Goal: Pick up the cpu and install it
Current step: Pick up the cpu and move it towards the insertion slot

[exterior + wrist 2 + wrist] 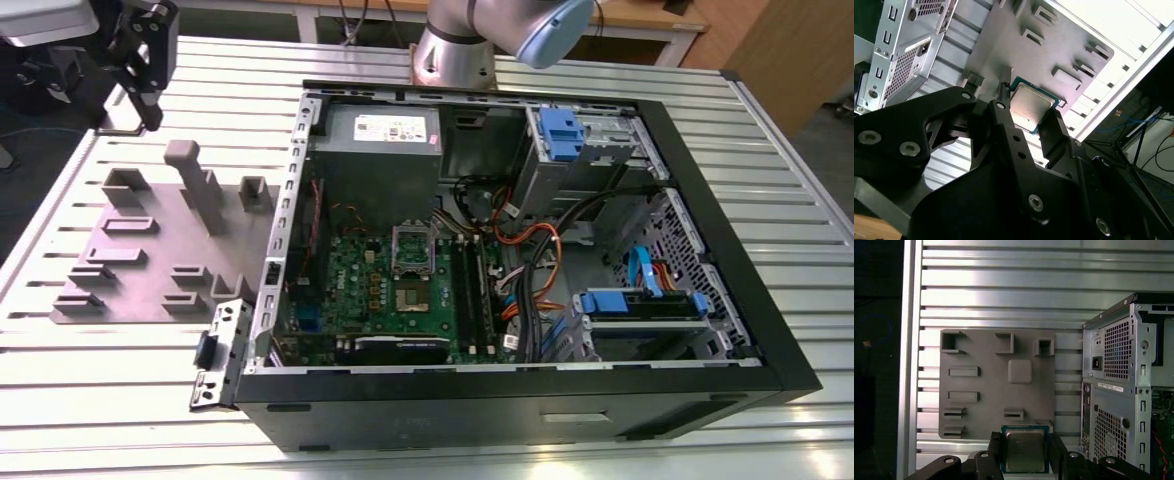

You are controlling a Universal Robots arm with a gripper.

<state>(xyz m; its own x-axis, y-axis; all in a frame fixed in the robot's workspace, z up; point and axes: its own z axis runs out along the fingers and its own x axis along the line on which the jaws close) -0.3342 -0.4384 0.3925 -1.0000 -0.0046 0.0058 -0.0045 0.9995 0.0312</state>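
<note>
The cpu (1025,450), a small square chip with a silvery metal top and a greenish-tan rim, sits between my black fingers (995,454) in both wrist views. My gripper (1025,460) is shut on its two opposite edges and holds it in the air above the grey holder plate (989,390). In the second wrist view the cpu (1031,104) shows against that plate, with the gripper (1029,107) clamped around it. In the exterior view the gripper (142,75) hangs high over the plate, at the exterior view's left of the open computer case (534,420). The green motherboard (367,285) with its metal socket frame (411,250) lies inside the case.
The grey plate (147,265) carries several upright holder blocks, one tall (200,185). The case walls, the power supply (380,135), blue drive bays (641,305) and orange cables (527,245) surround the board. The slatted metal table (120,400) runs around everything.
</note>
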